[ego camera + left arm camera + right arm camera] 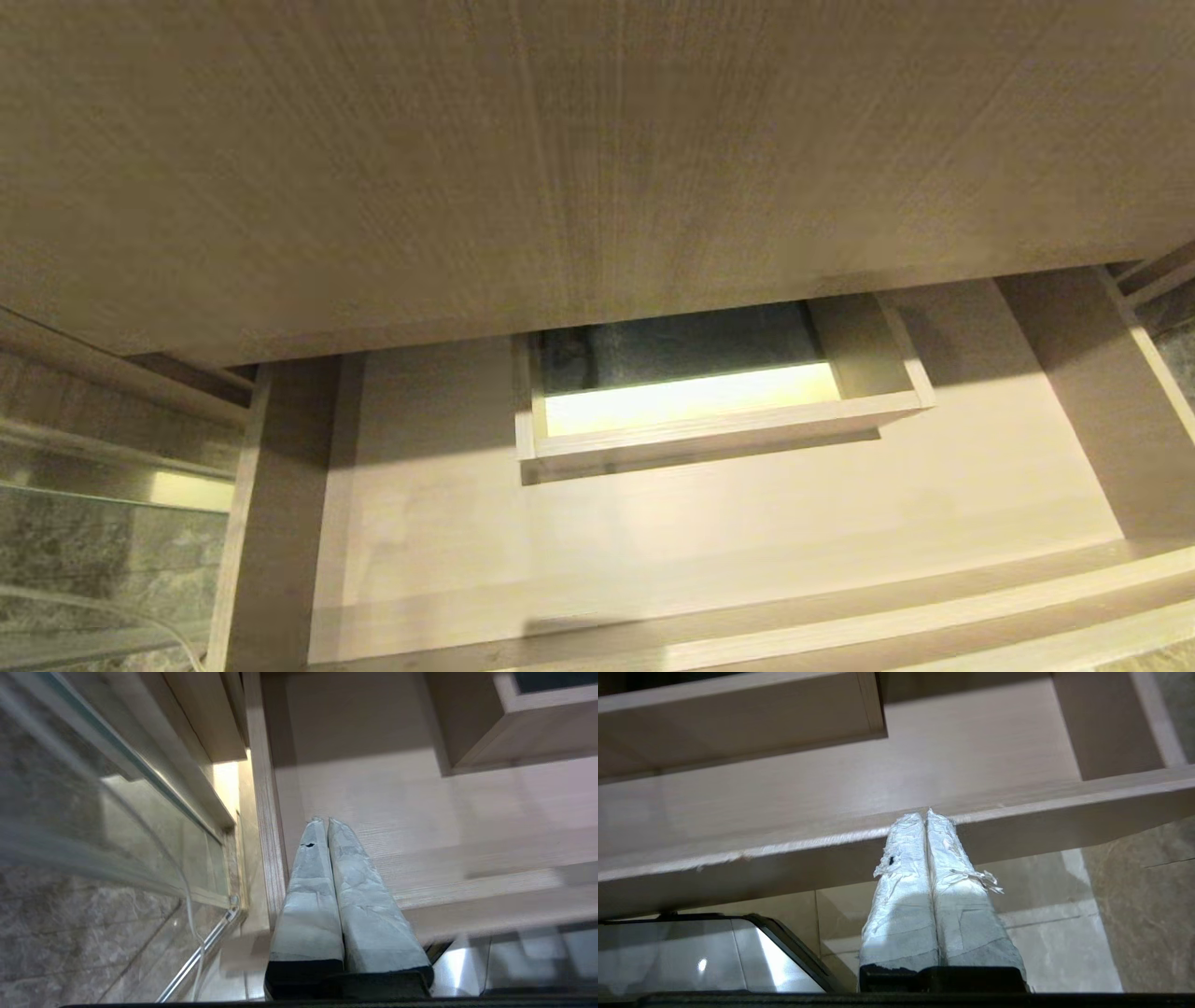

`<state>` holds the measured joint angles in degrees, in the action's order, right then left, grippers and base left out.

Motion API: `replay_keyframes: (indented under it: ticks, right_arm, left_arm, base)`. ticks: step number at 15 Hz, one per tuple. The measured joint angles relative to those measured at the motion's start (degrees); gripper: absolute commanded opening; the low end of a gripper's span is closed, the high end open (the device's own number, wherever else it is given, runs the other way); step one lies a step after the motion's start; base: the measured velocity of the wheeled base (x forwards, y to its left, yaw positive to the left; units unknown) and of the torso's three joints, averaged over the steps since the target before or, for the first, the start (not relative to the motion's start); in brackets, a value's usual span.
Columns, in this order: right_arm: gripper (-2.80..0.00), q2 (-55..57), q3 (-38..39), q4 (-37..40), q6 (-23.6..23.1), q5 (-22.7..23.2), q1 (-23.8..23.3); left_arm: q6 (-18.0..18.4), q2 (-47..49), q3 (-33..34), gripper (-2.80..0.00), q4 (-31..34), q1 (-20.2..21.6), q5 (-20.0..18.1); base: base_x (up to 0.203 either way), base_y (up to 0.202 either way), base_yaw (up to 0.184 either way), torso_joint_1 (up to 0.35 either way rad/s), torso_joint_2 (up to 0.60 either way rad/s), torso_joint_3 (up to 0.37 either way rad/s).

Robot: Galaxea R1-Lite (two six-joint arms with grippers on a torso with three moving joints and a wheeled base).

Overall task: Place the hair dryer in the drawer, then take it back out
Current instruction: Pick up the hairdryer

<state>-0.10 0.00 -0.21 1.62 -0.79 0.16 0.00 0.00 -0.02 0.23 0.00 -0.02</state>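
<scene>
Both end effectors pressed closed above the open wood-grain drawer (709,523).

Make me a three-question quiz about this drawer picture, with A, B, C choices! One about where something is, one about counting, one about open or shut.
1. Where is the boxed cut-out in the drawer?
A. middle of the back
B. front left corner
C. front right corner

2. How many hair dryers show in the drawer?
A. two
B. one
C. none

3. How is the drawer?
A. shut
B. pulled open
C. taken out and flipped

Answers:
1 A, it sits mid-back under the wood panel.
2 C, only bare wood shows.
3 B, its floor is in plain sight.
</scene>
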Motion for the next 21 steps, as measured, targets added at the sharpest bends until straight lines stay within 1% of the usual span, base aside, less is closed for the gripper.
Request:
replay_keyframes:
  ticks: [4, 8, 12, 16, 21]
  right_arm:
    - [-2.8, 0.0, 0.0, -0.1, 0.0, 0.0, 0.0]
    - [-2.8, 0.0, 0.0, 0.0, 0.0, 0.0, 0.0]
    - [-2.8, 0.0, 0.0, 0.0, 0.0, 0.0, 0.0]
    - [-2.8, 0.0, 0.0, 0.0, 0.0, 0.0, 0.0]
    - [-2.8, 0.0, 0.0, 0.0, 0.0, 0.0, 0.0]
  left_arm:
    - [0.0, 0.0, 0.0, -2.8, -0.1, 0.0, 0.0]
    - [0.0, 0.0, 0.0, -2.8, -0.1, 0.0, 0.0]
    - [0.0, 0.0, 0.0, -2.8, 0.0, 0.0, 0.0]
    - [0.0, 0.0, 0.0, -2.8, -0.1, 0.0, 0.0]
    - [0.0, 0.0, 0.0, -2.8, 0.0, 0.0, 0.0]
  base:
    - [0.0, 0.0, 0.0, 0.212, -0.58, -0.211]
    - [0.0, 0.0, 0.0, 0.2, -0.44, -0.181]
    - [0.0, 0.0, 0.0, 0.1, -0.47, -0.219]
    - [0.0, 0.0, 0.0, 0.376, -0.49, -0.24]
    - [0.0, 0.0, 0.0, 0.293, -0.53, -0.245]
